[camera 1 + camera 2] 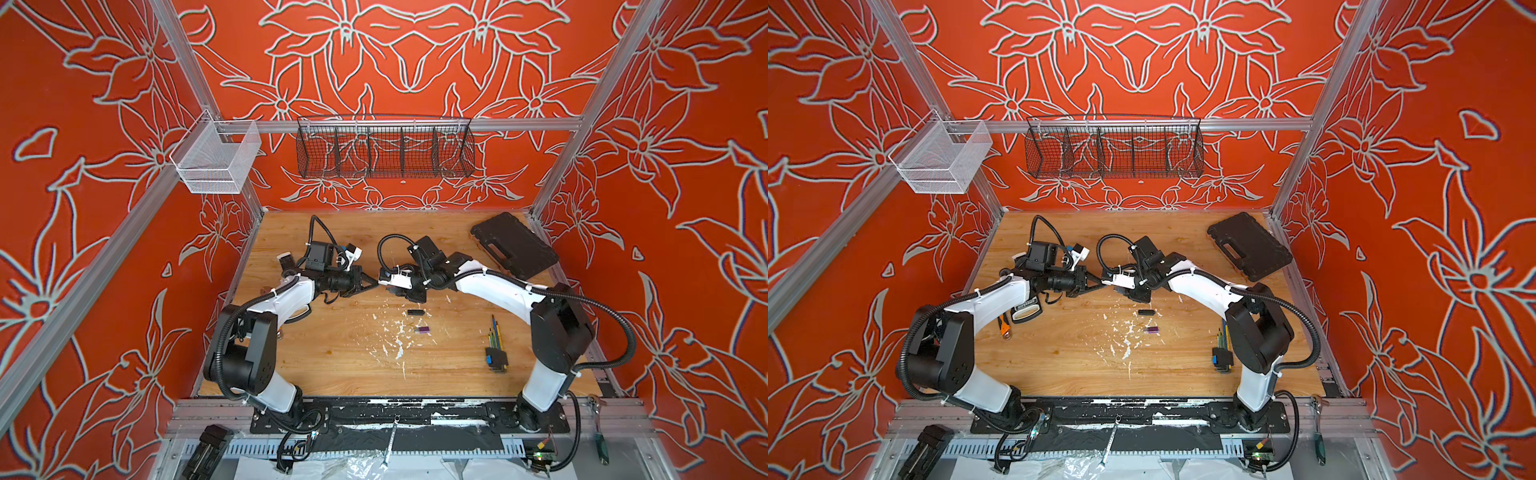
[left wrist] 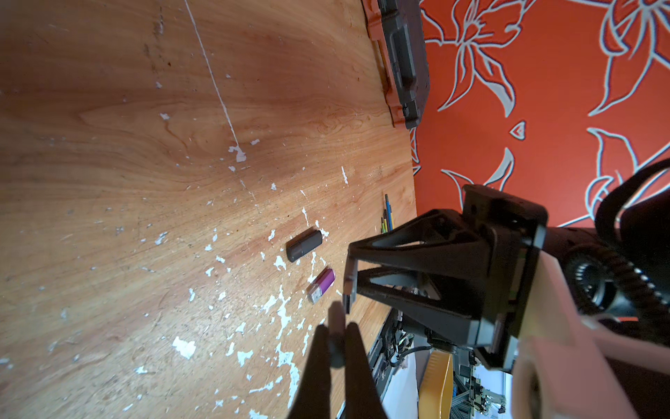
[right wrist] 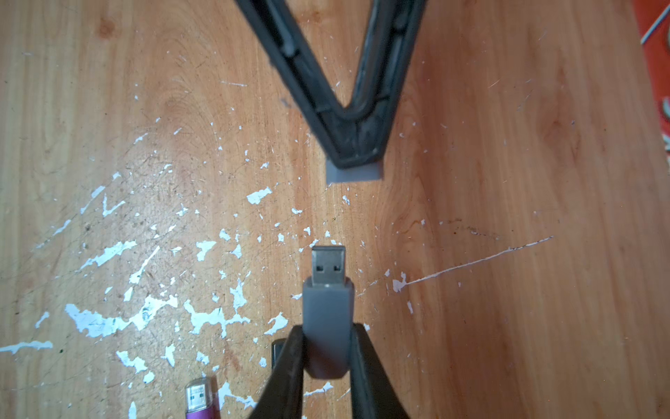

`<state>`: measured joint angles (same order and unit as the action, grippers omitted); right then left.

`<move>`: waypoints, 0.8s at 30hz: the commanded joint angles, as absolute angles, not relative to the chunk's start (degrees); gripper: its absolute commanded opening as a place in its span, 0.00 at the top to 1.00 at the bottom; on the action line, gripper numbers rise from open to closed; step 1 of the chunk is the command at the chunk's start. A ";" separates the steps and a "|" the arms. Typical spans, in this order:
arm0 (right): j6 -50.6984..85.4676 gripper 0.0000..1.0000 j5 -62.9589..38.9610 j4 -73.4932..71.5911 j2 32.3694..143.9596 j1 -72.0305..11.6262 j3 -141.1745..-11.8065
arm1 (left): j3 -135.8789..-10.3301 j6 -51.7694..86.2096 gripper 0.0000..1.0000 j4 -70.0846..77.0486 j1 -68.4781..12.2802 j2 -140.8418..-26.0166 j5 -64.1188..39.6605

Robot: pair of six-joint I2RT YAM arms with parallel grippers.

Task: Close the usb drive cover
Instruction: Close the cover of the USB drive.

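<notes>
My right gripper (image 3: 327, 330) is shut on the grey usb drive (image 3: 328, 308), and the drive's bare metal plug (image 3: 328, 266) points at my left gripper. My left gripper (image 2: 336, 326) is shut on the pale grey cover (image 2: 337, 315), which sticks out past its tips. In the right wrist view the cover (image 3: 354, 176) faces the plug in line with it, with a short gap between them. In both top views the two grippers (image 1: 376, 284) (image 1: 1105, 281) meet tip to tip above the middle of the wooden table (image 1: 332, 340).
A black capped drive (image 1: 415, 312) and a purple drive (image 1: 422, 330) lie on the table just below the grippers. A hex key set (image 1: 496, 349) lies to the right, and a black tool case (image 1: 515, 245) at the back right. A tape measure (image 1: 1025, 309) sits under my left arm.
</notes>
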<state>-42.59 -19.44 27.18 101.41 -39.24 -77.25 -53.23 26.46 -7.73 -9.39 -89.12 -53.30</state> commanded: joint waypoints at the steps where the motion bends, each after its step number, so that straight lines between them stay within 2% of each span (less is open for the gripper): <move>1: -41.68 0.83 -21.36 25.60 99.41 -39.63 -76.56 | -53.09 27.21 1.00 -5.90 -10.17 -88.90 -54.58; 24: -41.22 0.84 -20.56 22.34 98.60 -39.70 -75.54 | -54.65 30.31 1.00 -2.29 -11.56 -92.60 -57.48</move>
